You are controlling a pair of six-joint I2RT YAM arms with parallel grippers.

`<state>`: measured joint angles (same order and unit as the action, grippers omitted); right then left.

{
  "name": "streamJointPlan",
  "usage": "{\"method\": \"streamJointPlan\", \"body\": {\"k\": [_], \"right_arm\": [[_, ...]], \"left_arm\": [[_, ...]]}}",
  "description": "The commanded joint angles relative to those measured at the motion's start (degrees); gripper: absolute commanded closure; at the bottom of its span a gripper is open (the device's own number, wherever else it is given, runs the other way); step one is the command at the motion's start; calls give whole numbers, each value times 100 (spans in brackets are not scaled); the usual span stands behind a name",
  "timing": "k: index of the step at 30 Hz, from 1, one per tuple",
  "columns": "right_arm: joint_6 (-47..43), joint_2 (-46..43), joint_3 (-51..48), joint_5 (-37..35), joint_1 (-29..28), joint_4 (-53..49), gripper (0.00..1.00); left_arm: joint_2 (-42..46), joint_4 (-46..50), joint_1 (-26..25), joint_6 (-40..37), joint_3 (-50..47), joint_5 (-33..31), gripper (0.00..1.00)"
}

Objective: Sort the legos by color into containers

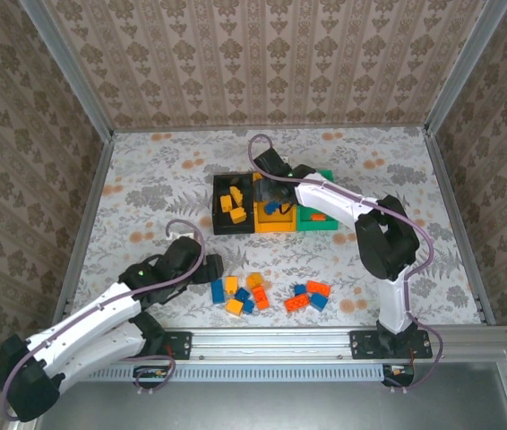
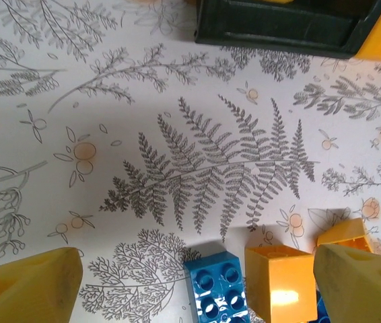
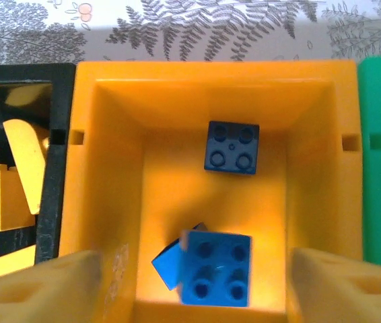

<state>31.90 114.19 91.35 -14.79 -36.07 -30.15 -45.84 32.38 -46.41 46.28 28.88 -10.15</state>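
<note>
Three joined containers sit mid-table: black, yellow-orange and green. My right gripper hangs open over the yellow-orange bin. A slightly blurred blue lego lies inside, between my fingers but apart from both. Another blue one sits under it and a dark blue one farther back. My left gripper stands open, low over the table, with a blue lego and a yellow-orange lego between its fingers. In the top view it sits just left of the loose legos.
A second loose cluster of red-orange and blue bricks lies right of the first. Yellow bricks fill the black bin, red-orange ones the green bin. The black bin's wall is ahead of the left gripper. Metal rails and papered walls ring the table.
</note>
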Motion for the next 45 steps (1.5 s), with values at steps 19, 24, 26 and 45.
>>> {"method": "streamJointPlan", "body": {"k": [19,24,26,45], "right_arm": [[354,-1399,-1556,-29,11,484,14],[376,-1500,-1627,-51,20,519,14],[398,-1524,-1646,-51,29,537,14],[431,-1706,-1847,-11,98,618,14]], "left_arm": [[-1266,185,-1320,485,-138,471,37],[-1199,268,-1276,660,-365,396,43],[-1190,311,-1192,645,-399,322,44],[-2077,-188,-561,-312,-116,-17,52]]}}
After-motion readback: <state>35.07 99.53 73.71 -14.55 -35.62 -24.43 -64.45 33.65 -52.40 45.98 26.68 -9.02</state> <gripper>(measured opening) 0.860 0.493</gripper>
